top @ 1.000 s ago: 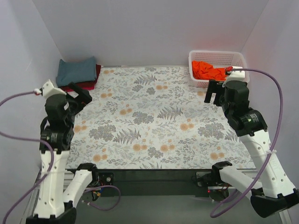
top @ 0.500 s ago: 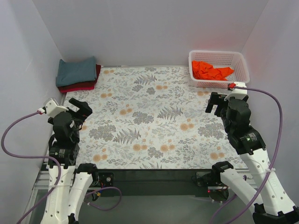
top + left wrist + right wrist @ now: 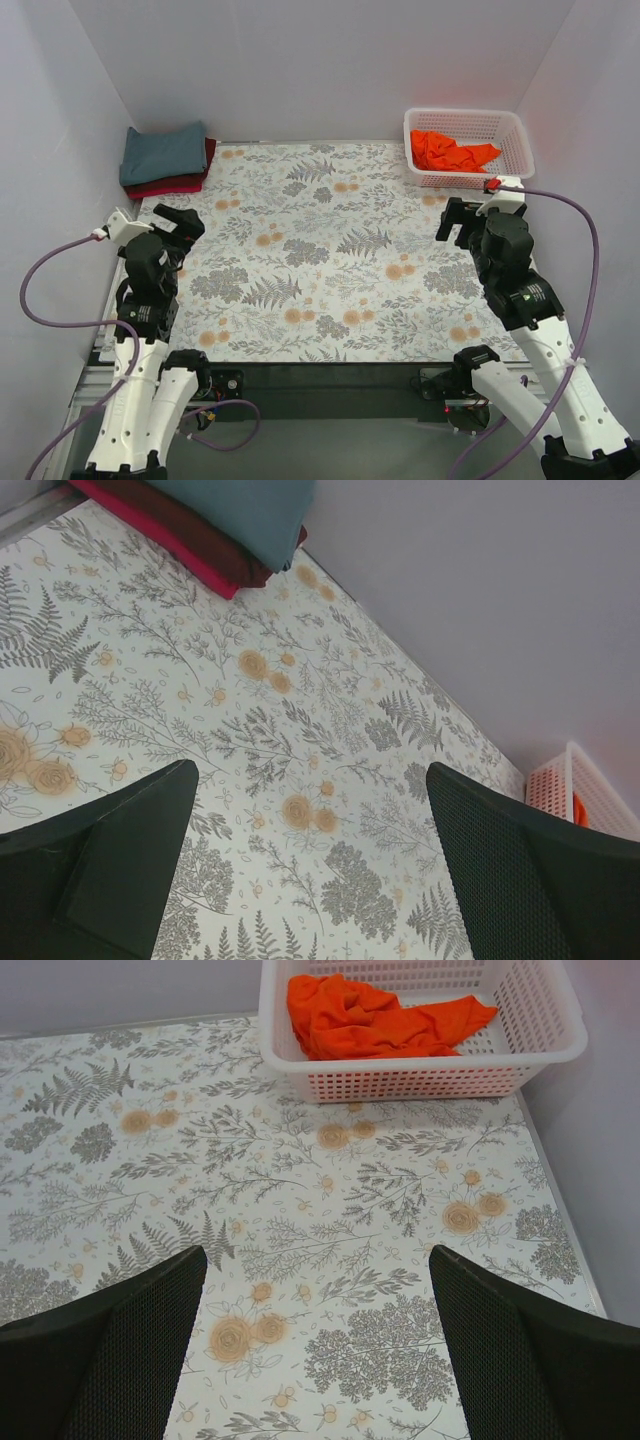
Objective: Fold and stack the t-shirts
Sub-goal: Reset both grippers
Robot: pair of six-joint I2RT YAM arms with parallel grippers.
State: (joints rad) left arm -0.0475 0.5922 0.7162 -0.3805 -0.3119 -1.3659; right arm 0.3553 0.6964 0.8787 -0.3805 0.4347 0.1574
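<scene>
A folded slate blue-grey t-shirt [image 3: 163, 153] lies on top of a folded dark maroon t-shirt [image 3: 185, 181] at the table's far left corner; both show in the left wrist view, the blue-grey one [image 3: 250, 510] above the maroon one [image 3: 180, 535]. A crumpled bright orange t-shirt [image 3: 450, 152] lies in the white basket [image 3: 512, 128], also in the right wrist view [image 3: 370, 1025]. My left gripper [image 3: 180, 222] is open and empty over the table's left edge. My right gripper [image 3: 455, 218] is open and empty over the right side, short of the basket.
The table carries a floral cloth [image 3: 320, 250]. Grey walls close in at the back and both sides. The white lattice basket [image 3: 520, 1070] stands at the far right corner against the wall.
Both arms have drawn back toward the near edge. The left gripper pulled away from the stacked shirts and lowered; the right gripper came back from the basket. Both stay open.
</scene>
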